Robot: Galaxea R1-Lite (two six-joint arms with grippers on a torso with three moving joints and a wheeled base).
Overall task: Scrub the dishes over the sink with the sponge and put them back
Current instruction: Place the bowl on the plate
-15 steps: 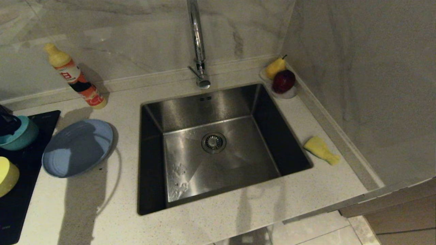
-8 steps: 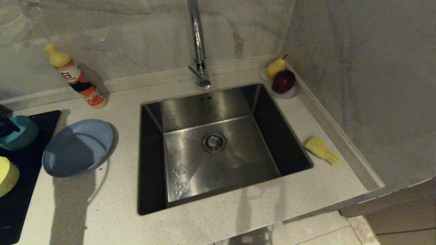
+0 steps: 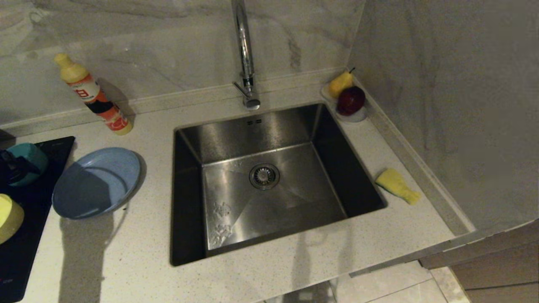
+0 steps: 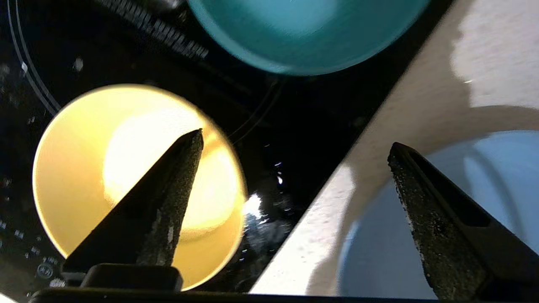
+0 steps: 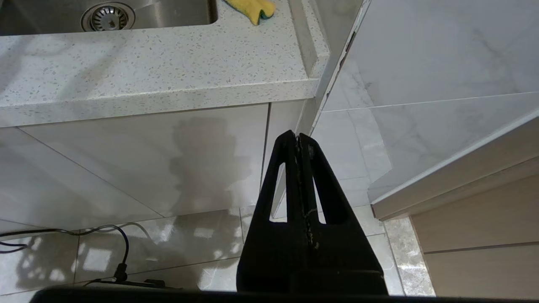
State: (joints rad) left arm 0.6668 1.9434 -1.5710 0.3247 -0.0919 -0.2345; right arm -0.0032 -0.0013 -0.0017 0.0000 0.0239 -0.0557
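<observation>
My left gripper hangs over the left end of the desk, its jaws released and spread wide with nothing between them. In the left wrist view one finger crosses the pale yellow bowl, which sits on the black cooktop, and the other lies over the light-blue plate on the pale stone. The teal bowl stands on the cooktop at the top of that view, apart from both fingers. In the head view the gripper shows only as a dark shape at the far left edge, in front of the teal bowl.

In the head view the plate lies at centre left, just beside the cooktop, with the yellow bowl at the lower left edge. The sink fills the middle of the frame, its drain strainer at the centre and the chrome tap rising behind it. The sponge lies on the desk right of the sink, near the wall. An orange detergent bottle leans at upper left. A small clear dish with a pear and a red fruit sits at the sink's upper right corner.

My right gripper hangs below the desk edge in front of the cabinet, its jaws clenched tight on nothing.
</observation>
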